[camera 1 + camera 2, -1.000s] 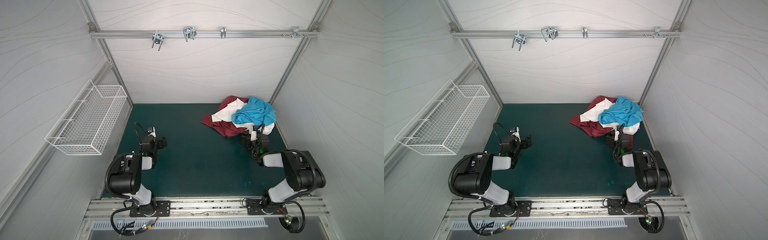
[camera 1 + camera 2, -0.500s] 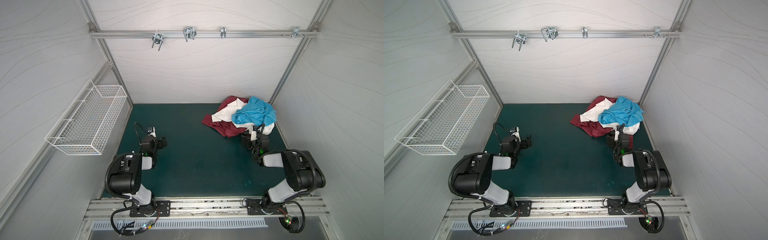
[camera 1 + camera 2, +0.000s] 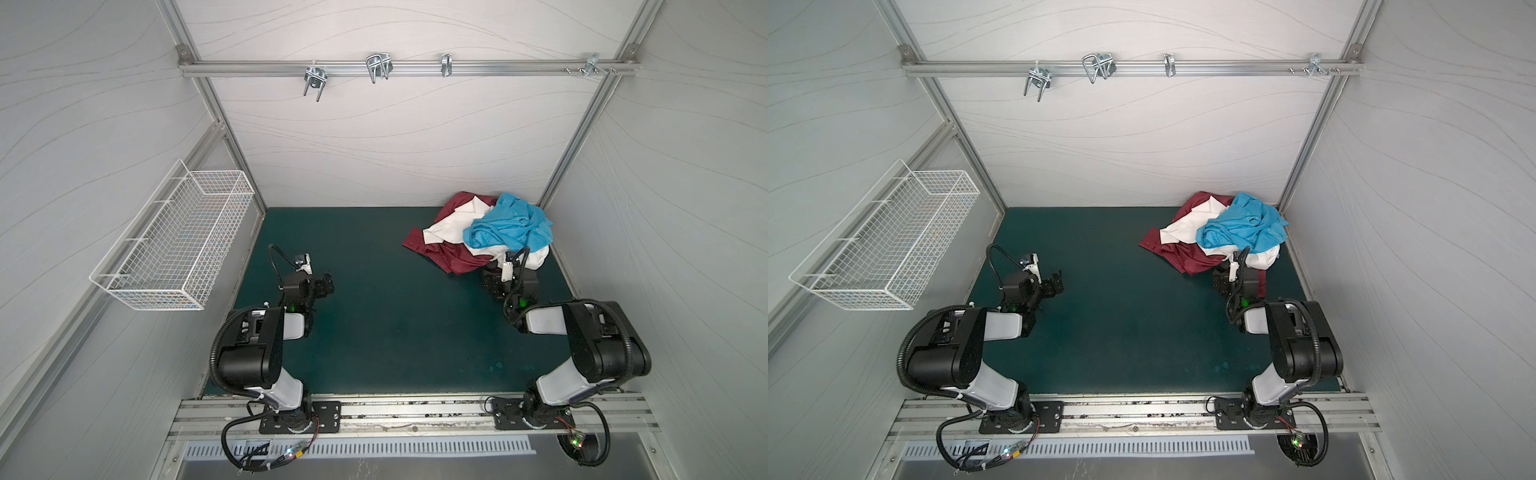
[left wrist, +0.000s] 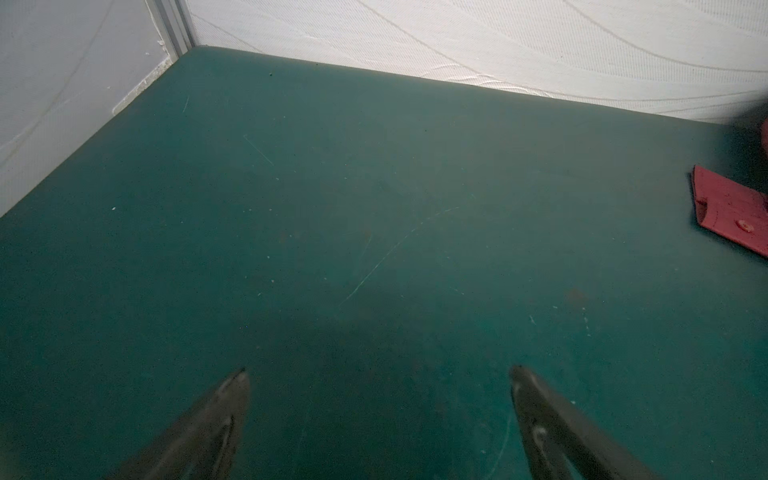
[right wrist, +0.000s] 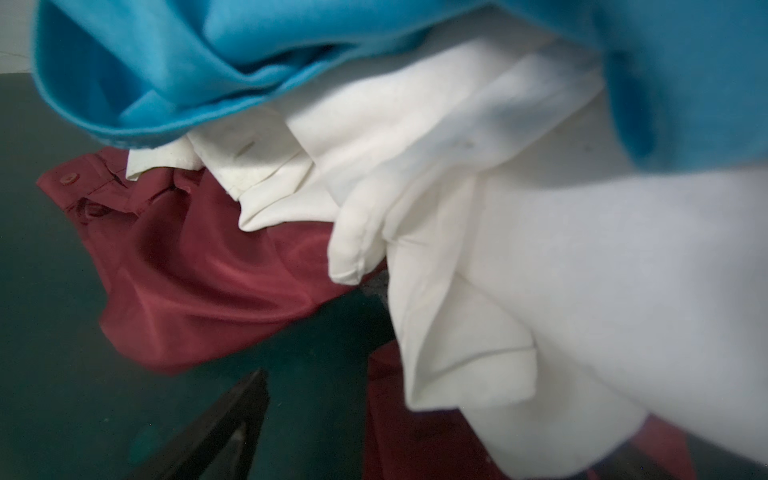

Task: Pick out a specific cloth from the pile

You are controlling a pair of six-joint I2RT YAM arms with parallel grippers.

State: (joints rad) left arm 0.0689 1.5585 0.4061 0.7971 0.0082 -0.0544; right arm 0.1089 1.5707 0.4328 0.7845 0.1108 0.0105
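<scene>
The pile sits at the back right of the green mat in both top views. Its off-white cloth (image 3: 453,226) (image 3: 1187,226) lies under a bright blue garment (image 3: 507,228) (image 3: 1241,228) and over a maroon shirt (image 3: 449,255) (image 3: 1183,255). My right gripper (image 3: 496,270) (image 5: 415,395) is open at the pile's near edge. A folded off-white cuff (image 5: 469,374) hangs between its jaws, and one dark finger (image 5: 232,415) shows while the other is hidden by fabric. My left gripper (image 3: 326,286) (image 4: 380,370) stands open over bare mat, far from the pile.
A white wire basket (image 3: 174,245) hangs on the left wall. A metal rail with hooks (image 3: 378,68) crosses the back wall. The back and right walls stand close behind the pile. A maroon cuff with a button (image 4: 731,212) shows in the left wrist view.
</scene>
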